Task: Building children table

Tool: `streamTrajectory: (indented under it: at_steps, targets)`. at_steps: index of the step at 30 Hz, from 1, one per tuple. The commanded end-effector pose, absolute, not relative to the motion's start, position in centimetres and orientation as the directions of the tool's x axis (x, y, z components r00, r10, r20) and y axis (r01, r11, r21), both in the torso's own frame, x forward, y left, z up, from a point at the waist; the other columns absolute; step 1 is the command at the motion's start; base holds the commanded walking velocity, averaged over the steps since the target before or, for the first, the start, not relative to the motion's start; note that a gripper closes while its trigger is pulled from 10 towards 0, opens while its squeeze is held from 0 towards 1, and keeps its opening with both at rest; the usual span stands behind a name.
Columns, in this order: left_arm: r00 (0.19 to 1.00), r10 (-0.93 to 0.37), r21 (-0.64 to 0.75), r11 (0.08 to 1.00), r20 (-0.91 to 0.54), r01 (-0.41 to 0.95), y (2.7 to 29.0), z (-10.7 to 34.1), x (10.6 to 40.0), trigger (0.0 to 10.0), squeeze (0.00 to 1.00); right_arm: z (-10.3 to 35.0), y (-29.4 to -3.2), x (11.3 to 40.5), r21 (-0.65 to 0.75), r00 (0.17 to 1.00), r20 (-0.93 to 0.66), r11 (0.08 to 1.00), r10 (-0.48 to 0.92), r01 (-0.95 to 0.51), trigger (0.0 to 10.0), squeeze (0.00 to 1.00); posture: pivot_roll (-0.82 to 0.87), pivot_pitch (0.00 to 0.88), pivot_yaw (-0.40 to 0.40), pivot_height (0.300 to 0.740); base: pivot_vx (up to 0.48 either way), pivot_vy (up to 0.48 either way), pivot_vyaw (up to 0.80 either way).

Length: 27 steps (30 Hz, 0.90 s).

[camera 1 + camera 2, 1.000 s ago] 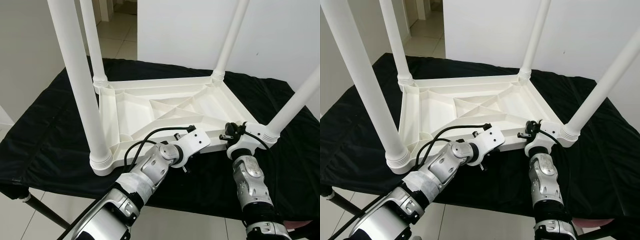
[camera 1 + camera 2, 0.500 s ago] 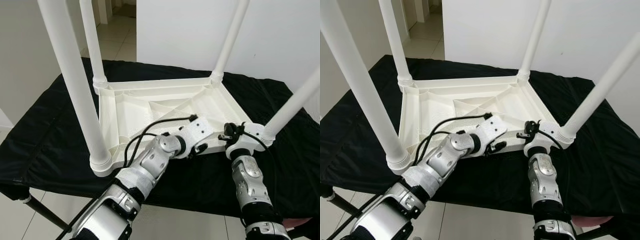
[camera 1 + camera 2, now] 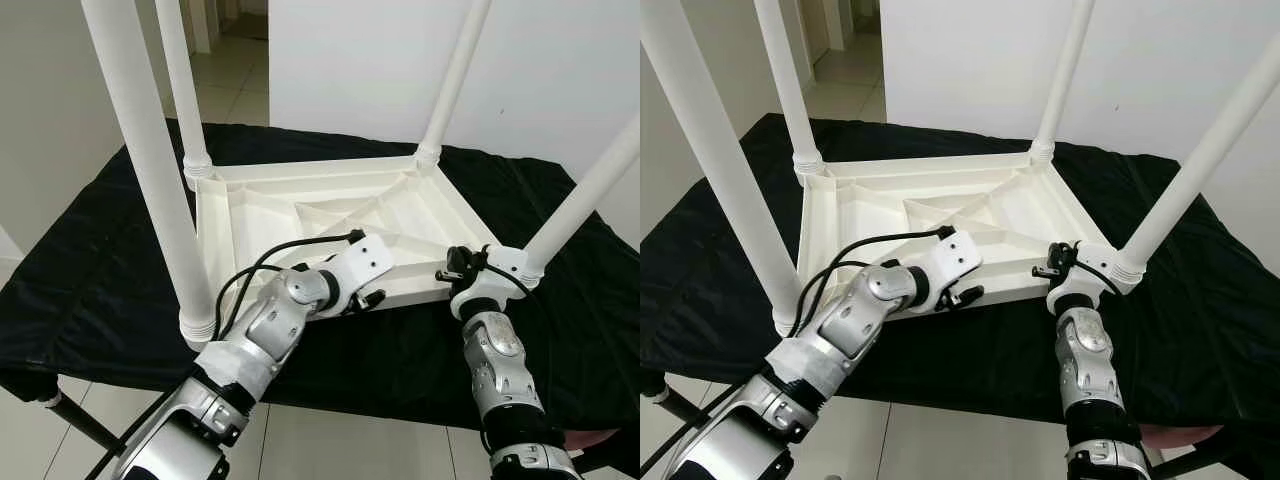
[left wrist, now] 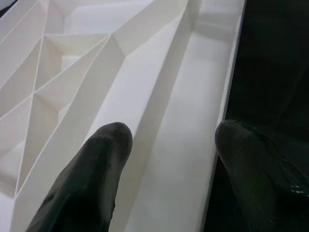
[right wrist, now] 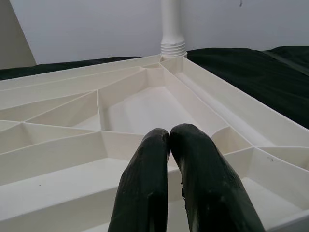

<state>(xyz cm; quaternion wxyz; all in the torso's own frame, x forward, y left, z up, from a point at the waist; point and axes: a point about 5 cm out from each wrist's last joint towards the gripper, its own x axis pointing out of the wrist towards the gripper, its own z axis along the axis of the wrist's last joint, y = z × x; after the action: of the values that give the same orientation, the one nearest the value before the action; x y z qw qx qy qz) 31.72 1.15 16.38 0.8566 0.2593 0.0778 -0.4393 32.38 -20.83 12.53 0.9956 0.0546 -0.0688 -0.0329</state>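
Four legs: all screwed in and sticking up, so the children table [image 3: 330, 225] sits upside down, centre of the head view, on the black-covered table [image 3: 90, 280].
Left hand: my left hand [image 4: 169, 140] has its two fingers [image 4: 104, 145] spread apart, straddling the near rim, one over the ribbed underside, one over the black cloth. Not clamped on anything yet.
Right hand: my right hand [image 5: 169, 140] has its fingertips pressed together, nothing between them, parked over the ribs by the near right corner leg [image 3: 585, 195], lower right of the head view.
Weight guess: hollow moulded plastic, so probably light, but bulky and top-heavy with the legs up.
Stiffness: ribs should keep the top rigid; thin rim wall may flex a bit if I pinch hard.
Grip: glossy plastic, looks slippery to me. I'd pinch the rim wall, or grab near a leg socket where it's thickest.
Avoid: hauling on a leg far from its socket, I reckon that levers the joint.
Worry: flipping it one-handed, it'd likely twist out; two holds on opposite edges seem safer.
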Motion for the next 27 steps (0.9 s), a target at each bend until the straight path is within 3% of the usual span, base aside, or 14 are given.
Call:
streamTrajectory:
  at_steps: [1,6,17,18,19,20,27]
  targets:
    - [0.588,-0.71,0.321,0.493,-0.389,0.808,2.5,16.0,31.3,10.0,0.0,12.1,-20.9,32.2,0.107,0.99,0.121,0.993,-0.069,0.056,10.0,0.0,0.01,0.0,-0.04,0.74,0.0,0.0,0.0]
    - [0.583,-0.687,0.311,0.493,-0.434,0.813,4.0,14.9,30.9,10.0,0.0,12.1,-20.8,32.3,0.108,0.991,0.121,0.993,-0.064,0.051,10.0,0.0,0.02,0.0,-0.046,0.74,0.0,0.0,0.0]
    - [0.561,-0.672,0.295,0.479,-0.483,0.827,4.6,13.8,29.9,10.0,0.0,12.3,-20.9,32.4,0.103,0.991,0.121,0.994,-0.056,0.044,10.0,0.0,0.02,0.0,-0.057,0.74,0.0,0.0,0.0]
    - [0.561,-0.672,0.296,0.478,-0.483,0.827,4.5,13.8,29.9,4.0,0.0,12.3,-20.9,32.4,0.103,0.991,0.121,0.994,-0.056,0.044,10.0,0.0,0.02,0.0,-0.057,0.74,0.0,0.0,0.0]
    - [0.565,-0.669,0.296,0.482,-0.484,0.825,4.5,13.7,29.9,4.0,0.0,12.3,-21.0,32.4,0.102,0.991,0.121,0.994,-0.056,0.044,10.0,0.0,0.01,0.0,-0.06,0.74,0.0,0.0,0.0]
    - [0.569,-0.665,0.301,0.485,-0.483,0.821,4.5,13.6,29.9,0.0,0.0,12.3,-21.0,32.4,0.101,0.991,0.12,0.994,-0.056,0.044,10.0,0.0,0.01,0.0,-0.06,0.74,0.0,0.0,0.0]
    - [0.595,-0.66,0.322,0.501,-0.459,0.803,3.8,13.9,30.5,0.0,0.0,12.4,-21.0,32.5,0.099,0.991,0.12,0.994,-0.052,0.04,10.0,0.0,0.01,0.0,-0.062,0.74,0.0,0.0,0.0]
